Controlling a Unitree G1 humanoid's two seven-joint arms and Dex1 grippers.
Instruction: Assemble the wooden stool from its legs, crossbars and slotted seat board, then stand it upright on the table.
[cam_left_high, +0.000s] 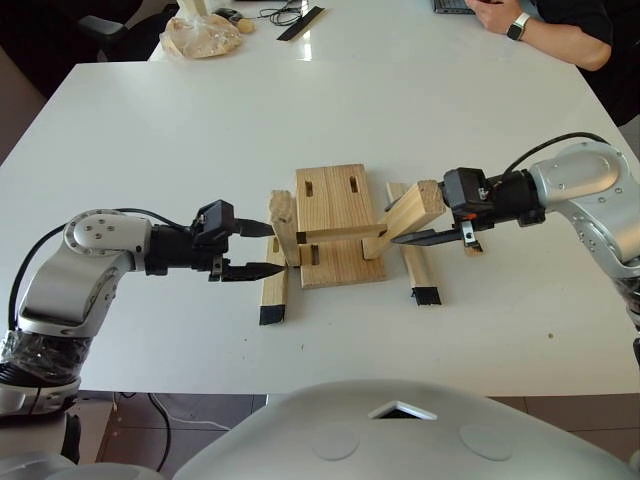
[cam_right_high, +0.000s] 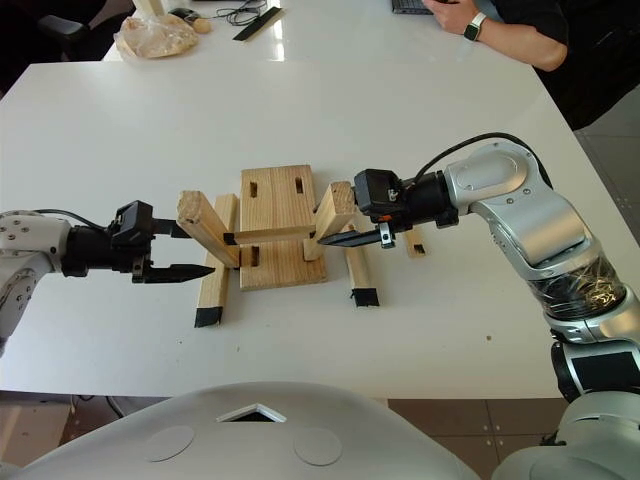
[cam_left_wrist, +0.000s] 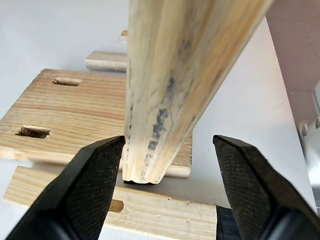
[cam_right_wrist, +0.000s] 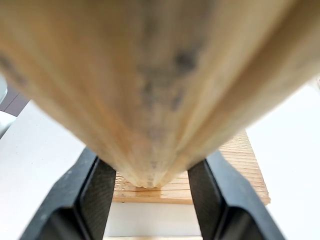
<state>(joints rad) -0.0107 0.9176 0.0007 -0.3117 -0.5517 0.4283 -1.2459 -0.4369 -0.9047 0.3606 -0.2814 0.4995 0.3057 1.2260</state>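
Mid-table, seat board (cam_left_high: 335, 205): lying flat, its near part being covered by the crossbar (cam_left_high: 340, 232).
Left gripper (cam_left_high: 258, 249): standing agape around the tilted left leg (cam_left_high: 285, 228); the wrist view is showing one finger (cam_left_wrist: 85, 185) touching it and the other apart.
Right gripper (cam_left_high: 412, 226): clamping the tilted right leg (cam_left_high: 415, 205); its upper finger is hiding behind wood in the head views, while both pads (cam_right_wrist: 95, 195) are showing at the wrist.
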